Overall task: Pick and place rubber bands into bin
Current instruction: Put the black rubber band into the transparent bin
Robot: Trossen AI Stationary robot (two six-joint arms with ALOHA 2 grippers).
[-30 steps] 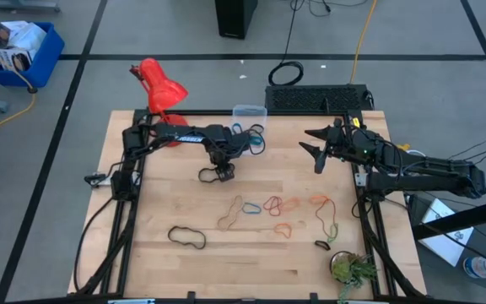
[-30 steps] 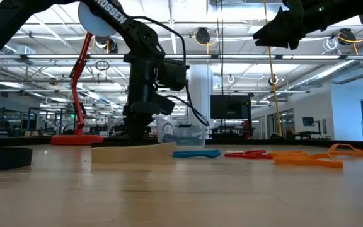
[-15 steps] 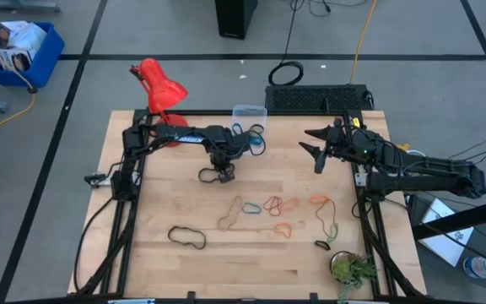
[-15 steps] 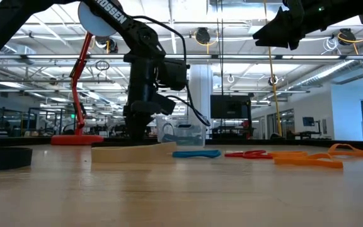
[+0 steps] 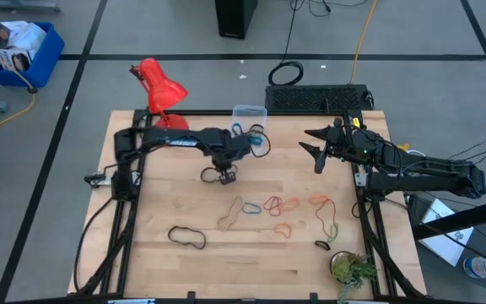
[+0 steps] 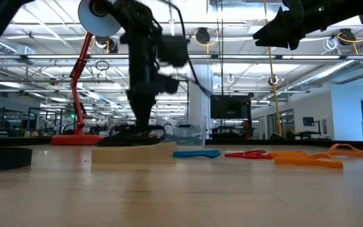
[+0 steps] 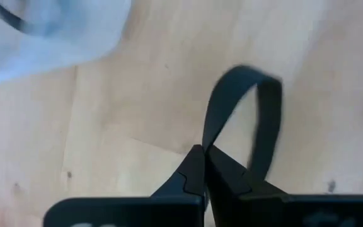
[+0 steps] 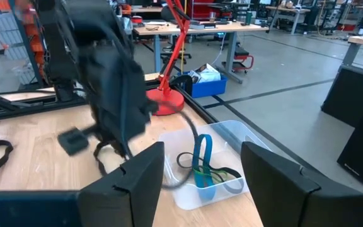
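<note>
Your left hand (image 7: 203, 165) pinches a black rubber band (image 7: 244, 120); its floppy loop may snag the bin (image 5: 249, 113) rim. Right hand (image 5: 317, 149) spread, idle.

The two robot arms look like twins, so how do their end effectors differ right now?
The left end effector is shut, pinching a black rubber band; the right end effector is open and holds nothing. The left one is low over the table, near the clear bin; the right one hangs high, well off the wood. The left is at work, while the right waits near the table's right edge. Both are dark and two-fingered.
</note>
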